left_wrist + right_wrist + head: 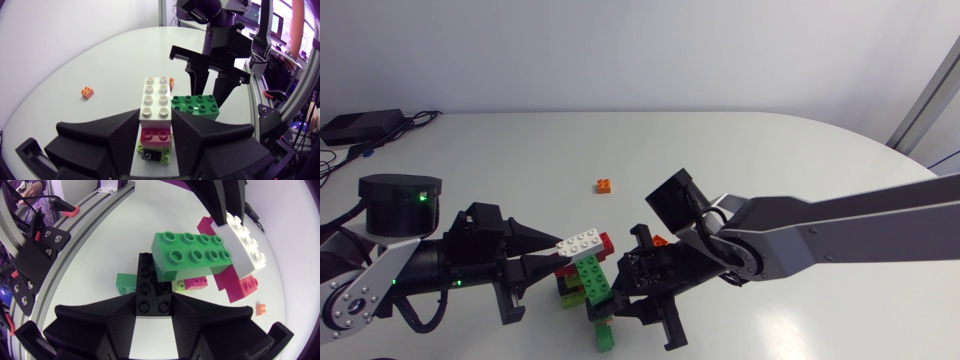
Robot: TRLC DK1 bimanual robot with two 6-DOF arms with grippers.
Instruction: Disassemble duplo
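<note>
White-topped duplo stack [156,100] clamped in left claw [156,119]; right claw [154,297] pinches a black brick [149,272].

Soft, even overhead light keeps the white worktop [770,150] bright with no harsh glare, and the head view shows only faint, diffuse shadows around 7 o'clock. In both wrist views the fisheye lens bows straight lines near the rim. The matte black fingers [100,145] carry a dull sheen.

head: stack [582,268] base hidden between left gripper [563,254] and right gripper [620,286] | orange brick [661,240] half behind right gripper | right wrist: black brick [150,287] far end under green brick [192,252]; left gripper cut by edge
</note>
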